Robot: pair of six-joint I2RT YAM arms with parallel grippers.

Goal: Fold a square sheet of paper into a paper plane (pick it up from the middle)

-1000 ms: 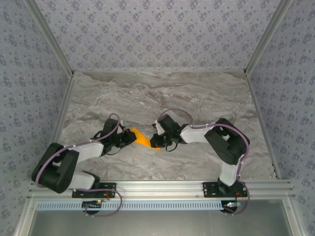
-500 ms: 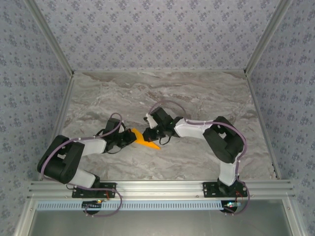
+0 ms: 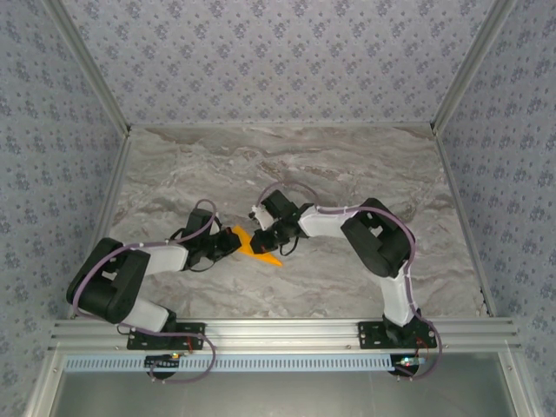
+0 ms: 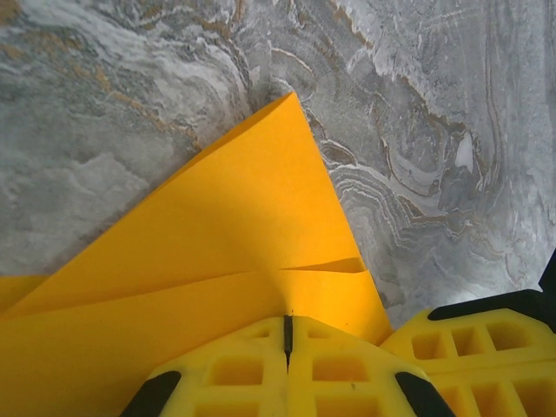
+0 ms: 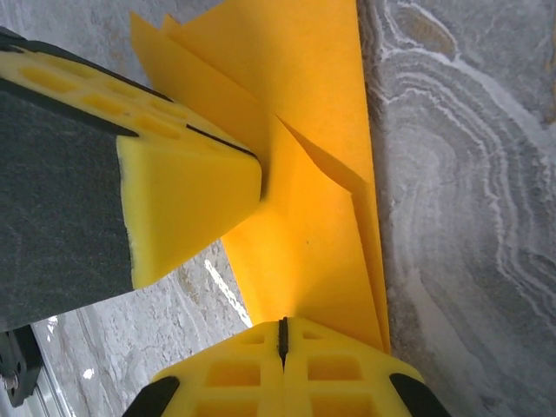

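moved: right arm's elbow had swung in toward the middle and its wrist had slid left, bringing the right gripper (image 3: 266, 238) over the bright-orange sheet of thin paper (image 3: 261, 251), so less orange showed than a second before; the left arm's elbow had drawn in as well.
left gripper: the left gripper (image 4: 287, 332) had its yellow ribbed fingers (image 4: 234, 375) pressed flat together on the sheet's near edge.
right gripper: its jaws were likewise closed tight, pressing on the sheet from the opposite side, with the left gripper's fingertip touching a fold just beside them.
paper: it sat between the two grippers near the middle of the grey marble-patterned tabletop (image 3: 365, 165); whether it rested on the surface or hung just above could not be told.
progress: several layers and a sharp pointed corner showed, so the early folds looked done.
left to do: it was judged not yet a finished dart; the wing folds seemingly remained.
surroundings: blue-grey wallpapered walls (image 3: 278, 61) and a silver aluminium rail (image 3: 287, 330).
in the way: nothing loose; only the two crowded grippers hindered each other.
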